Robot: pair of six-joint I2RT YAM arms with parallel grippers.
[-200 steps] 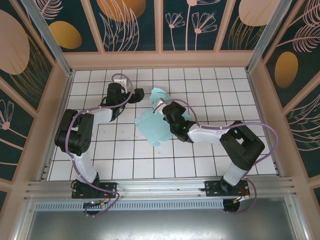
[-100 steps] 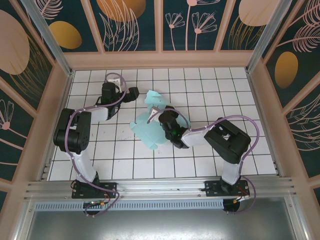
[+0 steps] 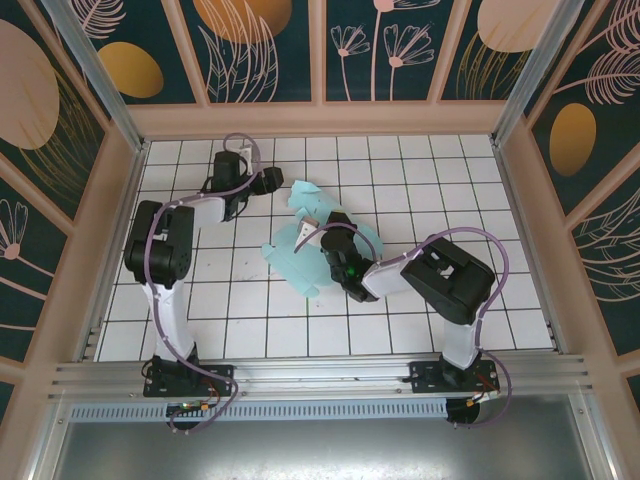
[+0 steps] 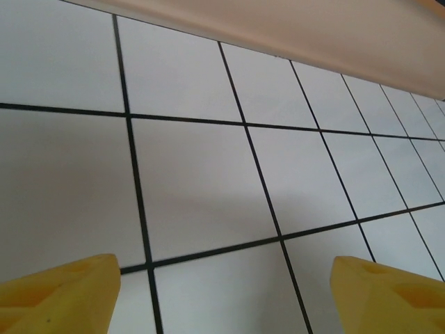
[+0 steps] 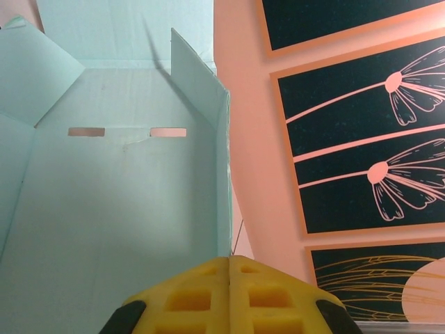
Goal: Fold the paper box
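The paper box (image 3: 298, 256) is a pale aqua card cut-out lying half raised in the middle of the tiled floor, with one flap (image 3: 312, 200) sticking up toward the back. My right gripper (image 3: 329, 233) is shut on its right side wall. In the right wrist view the yellow fingertips (image 5: 229, 261) meet on that wall's thin edge, and the box's inner panel (image 5: 104, 209) with two slots spreads to the left. My left gripper (image 3: 272, 182) hovers just left of the raised flap, apart from it. Its yellow fingers (image 4: 62, 296) stand wide open over bare tiles.
The white tiled floor (image 3: 420, 190) is boxed in by a peach rim and dark flower-patterned walls (image 3: 330, 50). The back wall's foot (image 4: 292, 35) lies close ahead of the left gripper. Open tiles extend to the right and toward the near rail (image 3: 320, 375).
The right gripper has moved the paper box slightly to the left. The left arm has straightened and its gripper has shifted slightly toward the back.
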